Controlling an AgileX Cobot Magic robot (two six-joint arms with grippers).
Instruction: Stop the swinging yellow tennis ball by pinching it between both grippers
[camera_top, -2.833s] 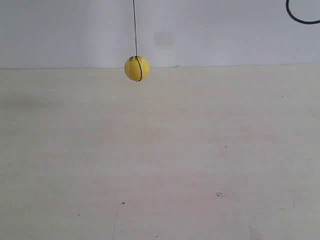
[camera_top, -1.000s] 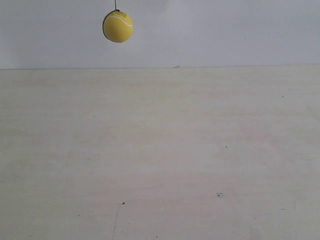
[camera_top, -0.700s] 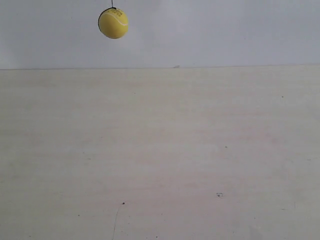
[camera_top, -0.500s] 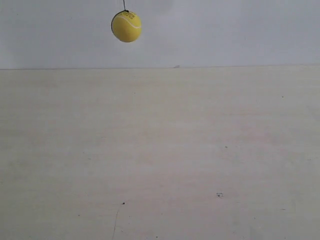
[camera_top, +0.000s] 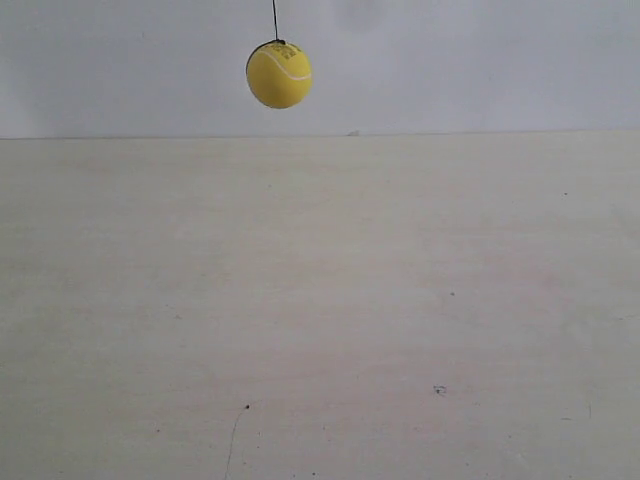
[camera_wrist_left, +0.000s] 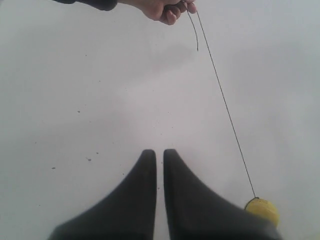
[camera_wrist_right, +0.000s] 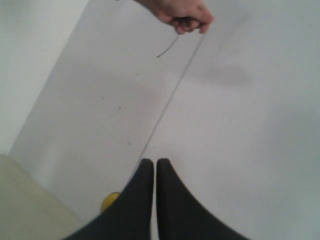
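On its string (camera_top: 274, 20) hangs the yellow tennis ball (camera_top: 279, 76).

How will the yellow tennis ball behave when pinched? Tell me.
The yellow tennis ball is round and hangs free on a thin string held by a hand, so an off-centre push would likely swing it aside. Its matte, felt-like surface should grip rather than slip. The thin string bearing it suggests it is light.
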